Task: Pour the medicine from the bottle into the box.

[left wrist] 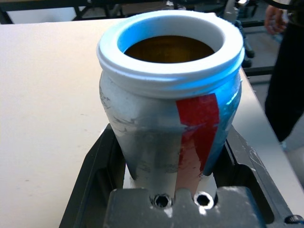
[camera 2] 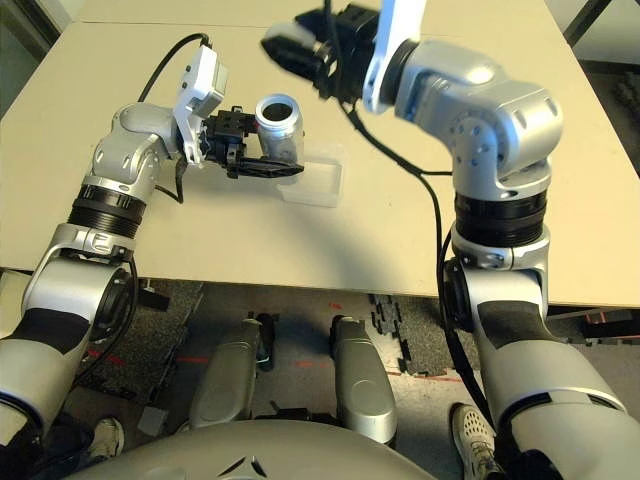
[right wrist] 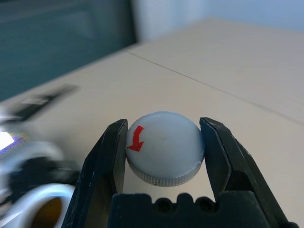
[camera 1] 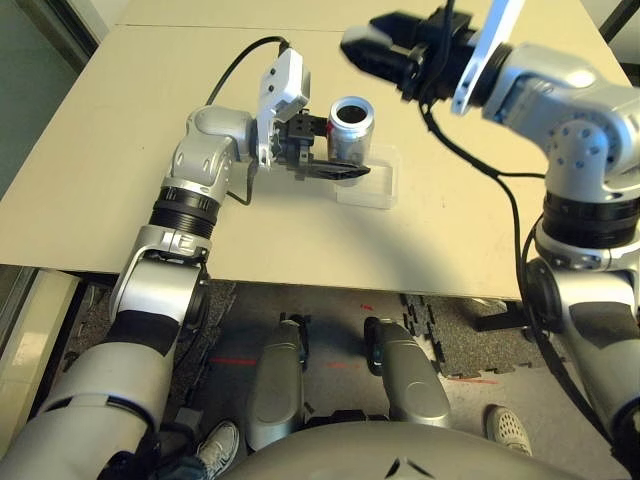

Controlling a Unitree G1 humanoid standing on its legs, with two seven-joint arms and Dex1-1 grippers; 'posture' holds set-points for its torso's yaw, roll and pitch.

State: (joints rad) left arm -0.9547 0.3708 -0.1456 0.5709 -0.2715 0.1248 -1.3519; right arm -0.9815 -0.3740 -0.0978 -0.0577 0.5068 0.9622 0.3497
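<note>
Bottle (camera 1: 351,130) upright, uncapped, over near edge of clear box (camera 1: 378,184) on table (camera 1: 120,160). Left gripper (camera 1: 335,168) clamped round bottle body. Right gripper (right wrist: 164,156) raised beyond it, fingers closed on grey cap (right wrist: 164,148).

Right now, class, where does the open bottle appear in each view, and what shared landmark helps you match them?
Left eye view: the bottle is upper middle, held by the left gripper.
Right eye view: upper left of middle.
Left wrist view: close up, centre.
Right wrist view: its white rim at the bottom left corner.
Shared landmark: the bottle's open mouth.
</note>
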